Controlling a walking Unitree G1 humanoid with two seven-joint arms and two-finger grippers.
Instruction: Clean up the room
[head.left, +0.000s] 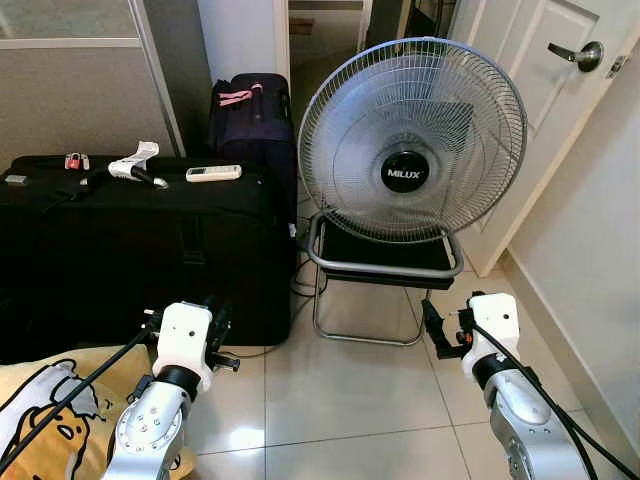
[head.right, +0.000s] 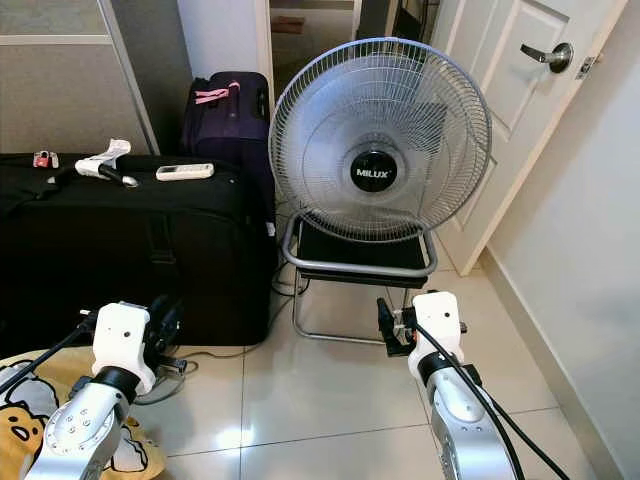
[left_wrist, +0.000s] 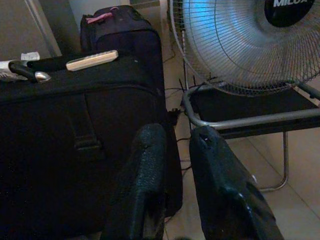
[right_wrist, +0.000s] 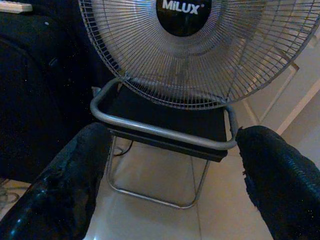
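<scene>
ahead, a grey milux fan (head.left: 412, 140) stood on the black seat of a metal-framed chair (head.left: 385, 260), in front of a white door (head.left: 545, 110) with a lever handle. to the robot's left of the chair lay a large black suitcase (head.left: 130, 250) on its side, and on top of it rested a white remote control (head.left: 213, 173), a white-and-black handheld tool (head.left: 135, 167) and a small red padlock (head.left: 76, 160). behind it stood an upright dark purple suitcase (head.left: 255, 120) with a pink tag. a cable trailed on the tiled floor (head.left: 340, 400) between the black suitcase and the chair. yellow bedding (head.left: 50, 410) with a cartoon face lay at the near left.

the left hand (left_wrist: 172, 185) hung low near the front of the black suitcase, its two fingers (left_wrist: 145, 175) close together with only a narrow gap, pinching nothing. the right hand (right_wrist: 172, 175) hovered low before the chair, its fingers (right_wrist: 70, 175) spread wide with nothing between them, the chair frame and fan seen beyond the gap.
</scene>
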